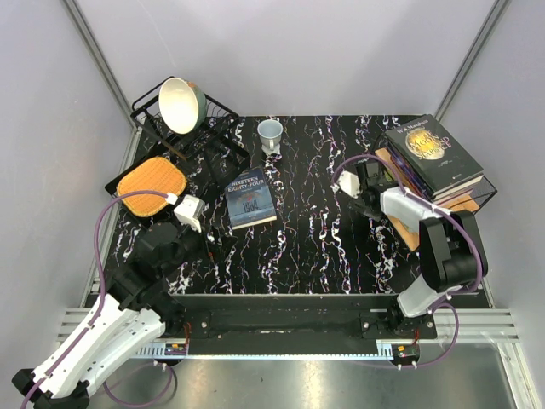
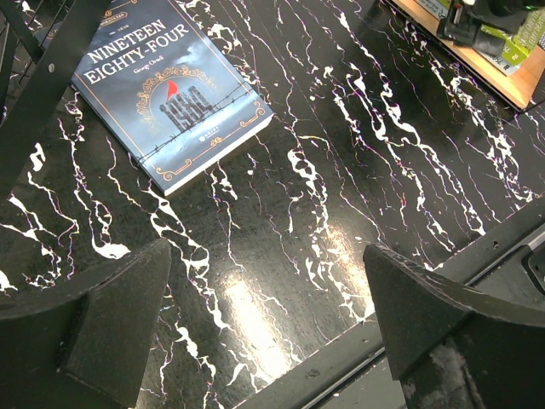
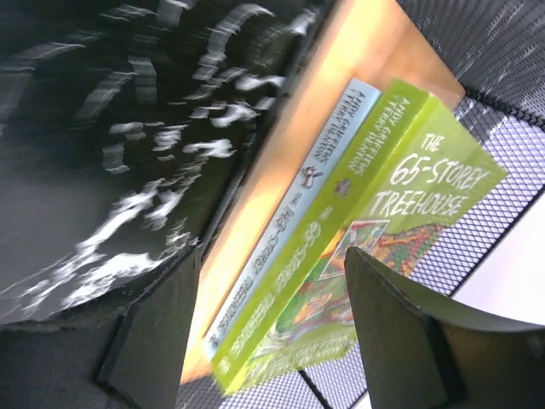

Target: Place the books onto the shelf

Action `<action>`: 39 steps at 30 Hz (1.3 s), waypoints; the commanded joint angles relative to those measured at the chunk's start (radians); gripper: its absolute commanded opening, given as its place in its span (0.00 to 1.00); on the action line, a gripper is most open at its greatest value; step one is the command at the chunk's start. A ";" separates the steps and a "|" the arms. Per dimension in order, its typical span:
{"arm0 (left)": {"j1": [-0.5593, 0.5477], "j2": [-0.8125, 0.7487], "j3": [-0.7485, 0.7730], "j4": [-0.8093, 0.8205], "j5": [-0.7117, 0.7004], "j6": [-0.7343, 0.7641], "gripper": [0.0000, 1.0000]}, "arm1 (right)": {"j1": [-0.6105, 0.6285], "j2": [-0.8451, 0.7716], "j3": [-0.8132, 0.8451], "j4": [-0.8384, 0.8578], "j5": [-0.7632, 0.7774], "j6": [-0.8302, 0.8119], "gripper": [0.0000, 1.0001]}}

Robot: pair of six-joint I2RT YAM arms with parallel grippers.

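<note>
left gripper (image 2: 266,256) is held wide open, empty; right gripper (image 3: 272,260) is parted around lime green book (image 3: 400,170) on the right shelf (image 3: 341,77), grip untellable.

A cream bowl (image 1: 181,104) is leaning in the dish rack (image 1: 152,119) at the table's (image 1: 315,243) far left, an orange board (image 1: 151,185) lying before it, a cup (image 1: 270,133) standing nearby.

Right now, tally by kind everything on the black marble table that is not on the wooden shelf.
blue-grey "Nineteen Eighty-Four" paperback book: 1
pale grey ceramic mug: 1
cream round bowl: 1
black wire dish rack: 1
orange-brown rounded cutting board: 1
Total: 5
</note>
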 commanded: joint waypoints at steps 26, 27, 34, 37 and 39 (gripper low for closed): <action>0.002 -0.018 -0.001 0.051 -0.012 -0.017 0.99 | -0.046 0.065 0.194 -0.301 -0.080 0.250 0.29; 0.002 -0.018 -0.003 0.050 -0.011 -0.015 0.99 | -0.049 0.067 0.177 -0.295 -0.074 0.247 0.29; 0.002 -0.012 -0.003 0.051 -0.008 -0.014 0.99 | -0.078 0.073 0.109 -0.252 -0.011 0.224 0.29; 0.001 -0.008 -0.003 0.054 -0.009 -0.012 0.99 | -0.091 0.067 0.088 -0.246 0.006 0.218 0.29; 0.002 -0.007 -0.003 0.053 -0.007 -0.012 0.99 | -0.100 0.064 0.074 -0.238 0.021 0.217 0.29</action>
